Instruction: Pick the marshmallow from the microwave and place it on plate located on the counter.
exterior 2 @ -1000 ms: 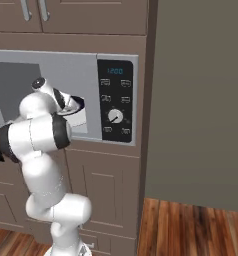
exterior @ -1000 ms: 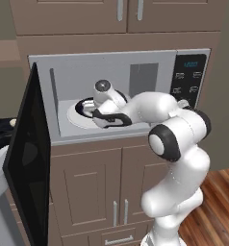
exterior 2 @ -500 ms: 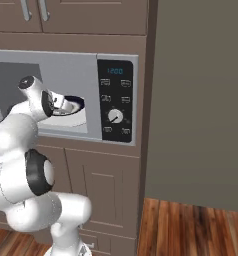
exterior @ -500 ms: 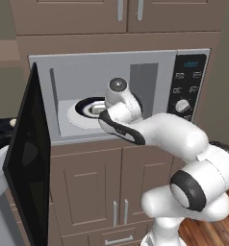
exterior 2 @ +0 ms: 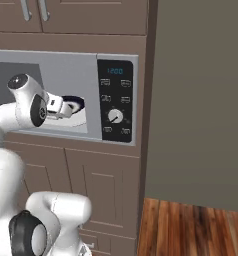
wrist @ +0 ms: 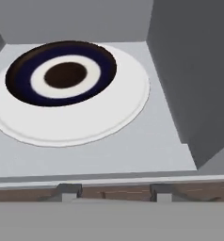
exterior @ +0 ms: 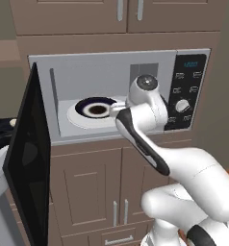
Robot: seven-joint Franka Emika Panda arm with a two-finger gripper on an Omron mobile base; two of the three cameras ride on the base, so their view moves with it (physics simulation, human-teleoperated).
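Whitish and tiny, the marshmallow is nowhere I can place with certainty: the navy-rimmed dish (wrist: 62, 75) shows a bare brown centre, and the white turntable (wrist: 90, 127) under it looks bare around it as well. A second ago the gripper (wrist: 115, 192) hung right over that dish, deep inside the microwave (exterior: 87, 72). It has since drawn back to the cavity's front lip, and the elbow has swung low and out to the right. The fingertips (wrist: 69, 190) stand well apart, with nothing visible between them. So the retreat may be empty-handed, or the lump may sit hidden below the hand view; I cannot tell which. The black door (exterior: 25, 158) hangs wide open.
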